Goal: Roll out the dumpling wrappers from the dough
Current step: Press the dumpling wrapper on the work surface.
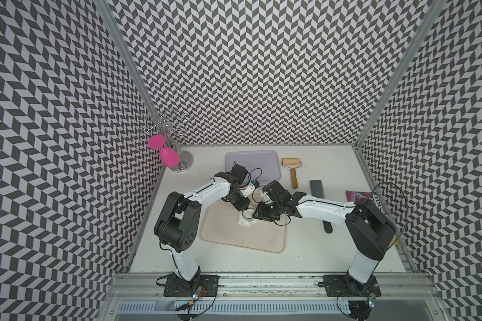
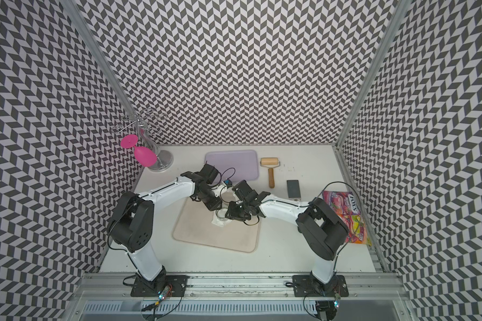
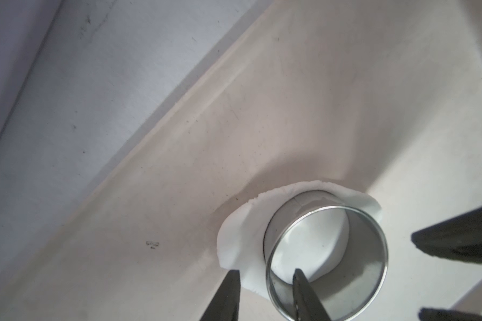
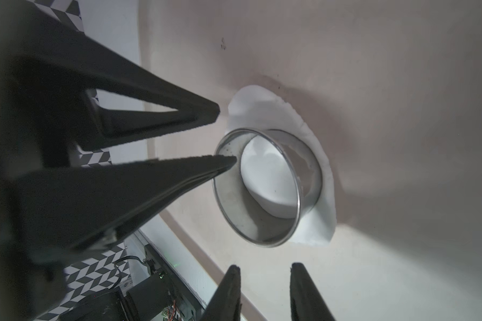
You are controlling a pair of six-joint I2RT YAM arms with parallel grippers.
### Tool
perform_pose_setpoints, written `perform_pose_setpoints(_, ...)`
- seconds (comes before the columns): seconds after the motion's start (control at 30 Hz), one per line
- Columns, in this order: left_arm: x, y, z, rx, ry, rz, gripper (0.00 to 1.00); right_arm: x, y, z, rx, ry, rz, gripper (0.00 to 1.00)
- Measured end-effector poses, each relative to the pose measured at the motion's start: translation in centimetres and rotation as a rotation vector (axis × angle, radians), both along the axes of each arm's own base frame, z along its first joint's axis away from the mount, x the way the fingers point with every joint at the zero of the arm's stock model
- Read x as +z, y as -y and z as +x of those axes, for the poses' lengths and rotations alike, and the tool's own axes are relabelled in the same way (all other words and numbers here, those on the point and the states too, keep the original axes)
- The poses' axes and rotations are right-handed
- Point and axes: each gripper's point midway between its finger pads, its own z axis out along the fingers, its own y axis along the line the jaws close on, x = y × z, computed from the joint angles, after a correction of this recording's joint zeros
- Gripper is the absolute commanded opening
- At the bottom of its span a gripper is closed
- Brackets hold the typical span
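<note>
The dough point(image 3: 234, 236) is a small thin irregular white sheet on the beige tray point(image 1: 234, 239). A metal ring cutter point(image 3: 373, 250) stands upright on it, with round white dough showing inside. In both top views it lies between the two grippers point(image 1: 246, 219) point(image 2: 216, 221). My left gripper point(image 3: 265, 271) is open, one finger outside the ring's wall and one inside it. My right gripper point(image 4: 265, 265) is open above bare tray, a short way from the ring point(image 4: 262, 230), with nothing between its fingers. A round dumpling wrapper lying apart from the sheet, behind the ring, is partly hidden by the grippers.
Behind the beige tray lie a lilac tray point(image 1: 252, 164) and a wooden roller point(image 1: 292, 169), and to its right a dark grey flat blade with a black handle. A bright snack packet point(image 2: 345, 211) is at the right wall. A wire rack with a pink glass point(image 1: 169, 158) stands back left.
</note>
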Motion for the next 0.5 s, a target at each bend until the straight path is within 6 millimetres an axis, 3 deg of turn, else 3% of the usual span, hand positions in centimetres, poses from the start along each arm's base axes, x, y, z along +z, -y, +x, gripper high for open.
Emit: perform_pose_setpoints(0.5, -0.9, -0.4, -0.9, 0.000, -0.028, 0.009, 0.34, -1.2, -0.2, 1.1, -0.011, -0.017, -0.012, 0.26)
